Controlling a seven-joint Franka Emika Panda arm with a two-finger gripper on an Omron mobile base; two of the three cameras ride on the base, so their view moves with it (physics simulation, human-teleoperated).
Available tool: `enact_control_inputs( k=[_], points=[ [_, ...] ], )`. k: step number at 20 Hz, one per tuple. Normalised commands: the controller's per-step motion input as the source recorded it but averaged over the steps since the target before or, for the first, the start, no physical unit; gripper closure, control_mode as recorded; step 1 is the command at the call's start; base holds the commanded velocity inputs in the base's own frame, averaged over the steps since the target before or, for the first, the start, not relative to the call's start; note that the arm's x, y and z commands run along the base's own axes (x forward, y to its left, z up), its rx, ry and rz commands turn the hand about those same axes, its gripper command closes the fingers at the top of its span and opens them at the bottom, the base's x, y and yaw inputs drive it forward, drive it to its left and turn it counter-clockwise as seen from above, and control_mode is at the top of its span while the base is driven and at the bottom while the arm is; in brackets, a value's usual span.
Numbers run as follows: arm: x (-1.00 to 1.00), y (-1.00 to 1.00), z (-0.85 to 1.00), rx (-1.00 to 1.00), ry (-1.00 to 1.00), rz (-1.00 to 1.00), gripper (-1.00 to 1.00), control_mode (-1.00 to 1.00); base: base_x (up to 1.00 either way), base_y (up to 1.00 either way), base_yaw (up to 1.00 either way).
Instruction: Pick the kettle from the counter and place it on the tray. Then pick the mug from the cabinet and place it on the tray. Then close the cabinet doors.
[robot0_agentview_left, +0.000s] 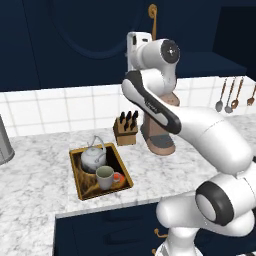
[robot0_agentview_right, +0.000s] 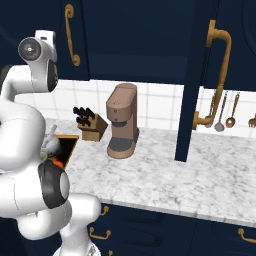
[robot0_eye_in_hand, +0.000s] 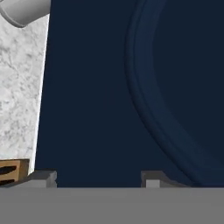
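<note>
- The kettle (robot0_agentview_left: 93, 157) and the mug (robot0_agentview_left: 105, 177) both sit inside the tray (robot0_agentview_left: 76, 175) on the marbled counter (robot0_agentview_left: 35, 175), the mug just in front of the kettle.
- The gripper (robot0_eye_in_hand: 99, 178) faces a navy cabinet door (robot0_eye_in_hand: 109, 87) at close range; its fingertips (robot0_eye_in_hand: 43, 177) stand apart with nothing between them, seemingly near the panel.
- Another cabinet door (robot0_agentview_right: 192, 75) with a brass handle (robot0_agentview_right: 218, 75) hangs open on the right.
- A knife block (robot0_agentview_left: 126, 129) and a brown coffee machine (robot0_agentview_right: 122, 121) stand to the right of the tray.
</note>
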Motion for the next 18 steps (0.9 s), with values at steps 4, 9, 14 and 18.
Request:
enact_control_inputs(
  k=[4, 9, 14, 18],
  points=[
    [-0.1, 0.05, -0.24, -0.05, 0.06, 0.01, -1.0, -1.0, 0.0, 0.0, 0.0],
    [-0.71, -0.11, -0.01, 0.0, 0.01, 0.02, -1.0, -1.0, 0.0, 0.0, 0.0],
    [-0.83, -0.08, 0.0, -0.02, 0.0, 0.06, -1.0, -1.0, 0.0, 0.0, 0.0],
    [-0.76, 0.0, -0.08, -0.1, 0.0, 0.05, -1.0, -1.0, 0.0, 0.0, 0.0]
  ],
)
